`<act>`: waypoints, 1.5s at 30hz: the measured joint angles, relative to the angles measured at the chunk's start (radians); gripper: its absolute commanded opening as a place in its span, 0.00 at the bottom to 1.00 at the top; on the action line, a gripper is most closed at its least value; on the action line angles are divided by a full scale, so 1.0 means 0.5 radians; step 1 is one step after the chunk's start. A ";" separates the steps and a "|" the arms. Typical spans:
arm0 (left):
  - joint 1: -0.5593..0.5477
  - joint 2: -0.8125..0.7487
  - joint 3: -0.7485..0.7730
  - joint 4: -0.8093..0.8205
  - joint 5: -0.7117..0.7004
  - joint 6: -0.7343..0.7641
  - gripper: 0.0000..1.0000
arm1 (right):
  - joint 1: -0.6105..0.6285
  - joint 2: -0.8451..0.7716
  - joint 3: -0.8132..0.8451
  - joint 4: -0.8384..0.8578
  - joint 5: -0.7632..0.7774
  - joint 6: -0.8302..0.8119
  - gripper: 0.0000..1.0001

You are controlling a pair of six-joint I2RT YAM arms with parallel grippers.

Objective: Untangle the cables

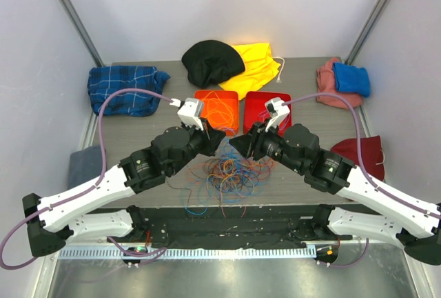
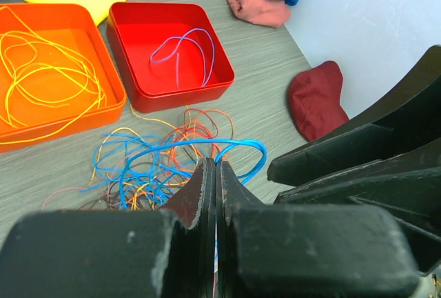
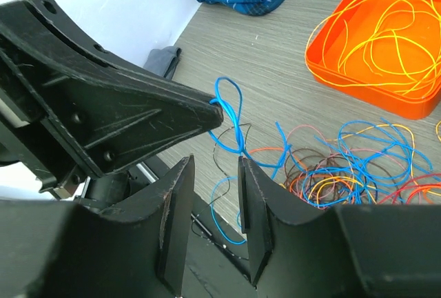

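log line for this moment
left fingers: shut on thin blue cable | right fingers: open, empty | tangled multicoloured cable pile: on grey table

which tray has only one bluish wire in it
The red tray; a single bluish wire loops inside it, while the orange tray beside it holds a heap of yellow wires.

In the top view, the left arm (image 1: pixel 158 156) and right arm (image 1: pixel 303 153) cover the far part of the cables (image 1: pixel 231 172); we cannot separate single strands there. In the left wrist view, the left gripper (image 2: pixel 216 167) hides the blue cable (image 2: pixel 241 144) behind its tips, and the orange tray (image 2: pixel 69 120) is cut off at the left edge.
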 measured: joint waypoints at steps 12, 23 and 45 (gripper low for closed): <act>0.000 -0.004 0.008 0.014 0.007 0.002 0.00 | 0.000 0.001 -0.041 0.025 0.006 0.027 0.38; 0.000 -0.014 0.008 0.023 0.049 0.002 0.00 | 0.000 0.050 -0.101 0.119 0.153 0.089 0.34; 0.000 -0.124 -0.069 0.151 0.107 -0.037 0.00 | 0.000 -0.127 -0.250 0.358 0.406 0.192 0.26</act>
